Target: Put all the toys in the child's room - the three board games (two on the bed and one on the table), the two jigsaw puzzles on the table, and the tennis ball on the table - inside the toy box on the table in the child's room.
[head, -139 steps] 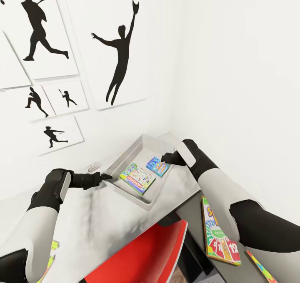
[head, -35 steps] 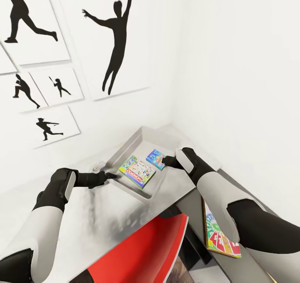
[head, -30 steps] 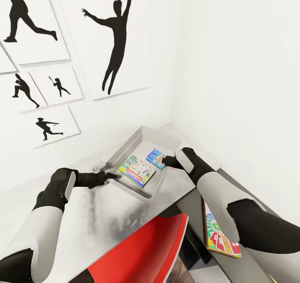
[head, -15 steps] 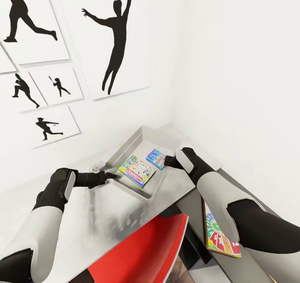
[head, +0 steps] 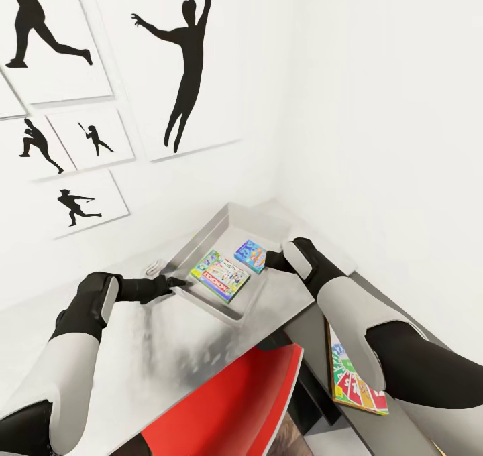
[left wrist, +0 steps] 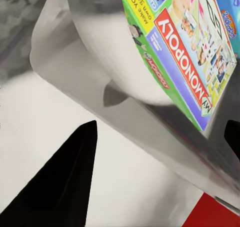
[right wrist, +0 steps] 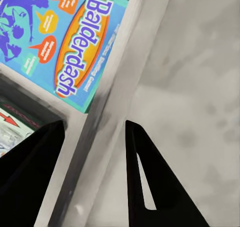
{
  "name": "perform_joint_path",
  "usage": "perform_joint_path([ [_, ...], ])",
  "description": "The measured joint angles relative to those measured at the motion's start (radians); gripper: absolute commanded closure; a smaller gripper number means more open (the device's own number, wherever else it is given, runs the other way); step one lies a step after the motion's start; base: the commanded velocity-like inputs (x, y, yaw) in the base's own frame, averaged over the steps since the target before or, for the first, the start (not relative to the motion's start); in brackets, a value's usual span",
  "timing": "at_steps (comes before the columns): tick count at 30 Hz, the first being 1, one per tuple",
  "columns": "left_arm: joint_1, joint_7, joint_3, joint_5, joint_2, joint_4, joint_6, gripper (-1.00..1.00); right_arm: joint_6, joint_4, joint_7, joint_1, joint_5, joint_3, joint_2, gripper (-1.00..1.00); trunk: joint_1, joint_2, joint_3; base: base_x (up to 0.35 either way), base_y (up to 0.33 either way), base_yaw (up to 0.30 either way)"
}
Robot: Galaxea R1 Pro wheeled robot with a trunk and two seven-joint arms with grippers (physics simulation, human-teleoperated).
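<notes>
White walls hung with black ballplayer silhouettes (head: 191, 67) meet at a corner, and the table (head: 154, 349) runs into it. At the table's far end, close to that corner, sits the toy box (head: 225, 224), holding two board games: the green-edged Monopoly box (head: 220, 275) near the bin's front rim and the blue Balderdash box (head: 252, 255) towards its right rim. The Skip-Bo box (head: 355, 382) lies on the lower dark section at the table's right end, outside the bin.

The left gripper (head: 176, 282) straddles the bin's left front corner; in the left wrist view its fingers (left wrist: 65, 182) stand wide apart with the sloping wall between them, clamping nothing. The right gripper (head: 269, 261) sits at the right rim, its fingers (right wrist: 150, 187) likewise spread, one each side of the wall, holding nothing.

Both arms seem placed to grip and shift the bin, though the head view is too small to be sure. To do that well, both grippers should close squarely on the rims together, biting low enough that the flared walls do not slip, then move at one pace so the bin stays level and the games stay inside.
</notes>
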Motion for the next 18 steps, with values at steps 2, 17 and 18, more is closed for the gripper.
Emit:
perform_joint_path([
  [2, 0.000, 0.000, 0.000, 0.000, 0.000, 0.000, 0.000, 1.00, -0.001, 0.000, 0.000, 0.000, -0.003, 0.000, -0.001, 1.00, 0.000, 0.000, 0.000, 0.000, 0.000, 0.000],
  [17, 0.000, -0.001, 0.002, -0.005, 0.000, 0.000, -0.001, 1.00, 0.000, -0.002, -0.002, 0.000, 0.002, 0.004, 0.000, 1.00, 0.000, 0.000, 0.009, 0.000, 0.000, 0.000],
  [18, 0.000, -0.002, 0.002, -0.005, 0.000, 0.000, -0.001, 1.00, 0.000, -0.002, -0.002, 0.000, 0.002, 0.004, 0.000, 1.00, 0.000, 0.000, 0.011, 0.000, 0.000, 0.000],
])
